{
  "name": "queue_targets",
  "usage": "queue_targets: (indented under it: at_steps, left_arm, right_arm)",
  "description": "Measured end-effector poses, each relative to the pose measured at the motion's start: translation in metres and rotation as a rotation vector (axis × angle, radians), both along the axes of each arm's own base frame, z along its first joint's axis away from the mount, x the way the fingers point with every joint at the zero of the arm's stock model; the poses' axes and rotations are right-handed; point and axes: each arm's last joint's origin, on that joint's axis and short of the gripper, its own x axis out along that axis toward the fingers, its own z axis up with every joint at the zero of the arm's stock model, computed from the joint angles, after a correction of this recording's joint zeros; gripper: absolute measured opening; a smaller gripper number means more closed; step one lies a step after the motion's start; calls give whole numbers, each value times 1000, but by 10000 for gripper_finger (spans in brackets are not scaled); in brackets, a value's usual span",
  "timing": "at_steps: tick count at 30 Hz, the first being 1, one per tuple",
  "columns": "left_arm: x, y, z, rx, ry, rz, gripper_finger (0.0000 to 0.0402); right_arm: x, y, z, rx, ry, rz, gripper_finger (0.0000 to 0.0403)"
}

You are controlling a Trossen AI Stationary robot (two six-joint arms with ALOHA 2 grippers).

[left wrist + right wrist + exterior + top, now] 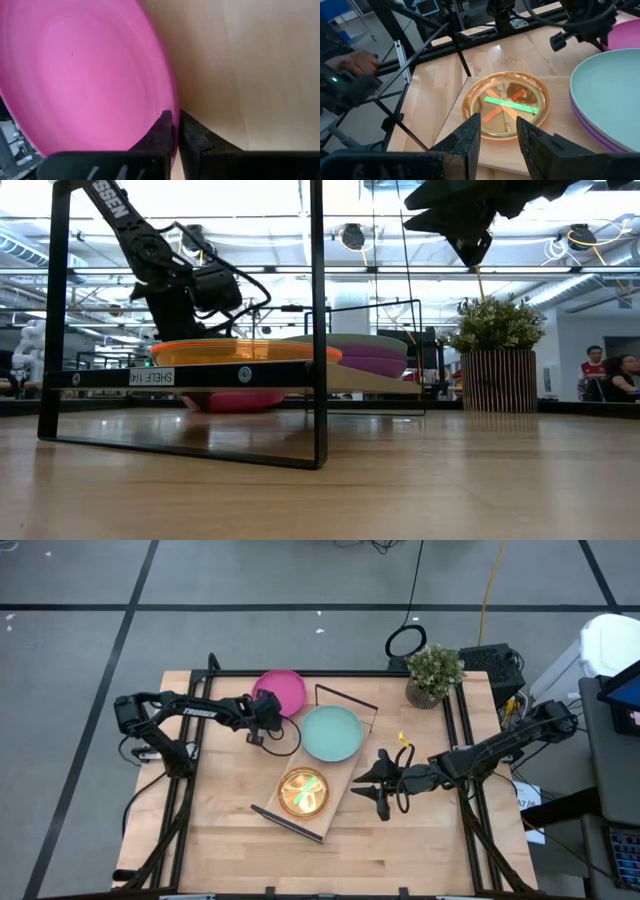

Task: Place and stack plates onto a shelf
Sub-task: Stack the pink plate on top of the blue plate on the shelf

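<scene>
A: Left gripper (272,712), state?

B: Closed on the rim of the round, smooth magenta plastic plate (281,691). In the wrist view, dark ridged fingers (162,134) nearly together, pinching the plate's edge (85,70). Held at the far-left part of the pale wooden tabletop (230,820), just left of the shelf's far end; from table height, magenta underside visible low behind the shelf (235,401). Whether lifted or resting: cannot tell.

A: Shelf?

B: Long rectangular light-wood board with thin black metal frame at its ends (342,780), lying diagonally at mid-table. Small label on the board's front edge, low view.

A: On it?

B: At the far end, a round opaque mint-green plate (331,733) stacked on a purple plate of like size (594,130); only the purple edge peeks out beneath. At the near end, a smaller translucent orange plate (303,791), glossy, with lime-green and red showing through it as crossed streaks (507,105).

A: Right gripper (382,786)?

B: Raised above the table just right of the shelf, nothing between the fingers. Dark tapered fingers (465,137) parted a moderate way, aimed toward the orange plate.

A: Other objects?

B: Potted green plant in a ribbed cylindrical pot (433,674) at the far-right corner. People in the room beyond, right edge of the low view (608,373).
</scene>
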Motion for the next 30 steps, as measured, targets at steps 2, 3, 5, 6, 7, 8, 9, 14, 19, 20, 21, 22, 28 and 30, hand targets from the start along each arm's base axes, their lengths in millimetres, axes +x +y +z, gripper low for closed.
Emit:
queue_targets:
  at_steps: [2, 3, 5, 6, 7, 8, 9, 14, 19, 20, 21, 22, 28, 30]
  left_arm:
    - [-1, -4, 5, 22, 8, -2, 12]
    - [0, -6, 8, 36, -1, -6, 12]
    - [0, -11, 16, 61, -12, -31, 12]
    - [1, -13, 20, 75, -23, -44, 12]
    - [1, -15, 23, 84, -34, -54, 12]
    - [0, -17, 27, 87, -42, -63, 12]
    - [-1, -20, 31, 89, -51, -70, 12]
    - [-7, -35, 50, 142, -49, -117, 12]
    - [-14, -52, 67, 195, -32, -251, 12]
    - [-14, -55, 70, 207, -38, -267, 12]
    - [-15, -59, 73, 222, -49, -275, 11]
    - [-15, -62, 76, 235, -61, -283, 11]
    - [-20, -80, 89, 277, -104, -323, 11]
    - [-20, -85, 92, 284, -123, -343, 11]
  right_arm:
    - [0, 0, 0, -1, 4, 0, 110]
    - [0, 0, -1, -3, 7, 0, 110]
    - [-1, 0, -1, -4, 12, 1, 110]
    - [-1, 0, -1, -4, 12, 0, 110]
    - [-1, 0, -1, -5, 15, 1, 110]
    - [-1, 0, -1, -6, 18, 1, 110]
    - [-1, 0, -1, -6, 17, 1, 110]
    - [-1, 0, -2, -11, 31, 1, 110]
    - [-3, -1, -6, -18, 68, -2, 110]
    - [-3, -1, -7, -19, 77, -1, 110]
    - [-4, -1, -7, -22, 85, -1, 110]
    - [-4, -1, -8, -24, 91, -1, 110]
    - [-5, -2, -10, -45, 111, 5, 110]
    - [-5, -2, -10, -56, 110, 9, 109]
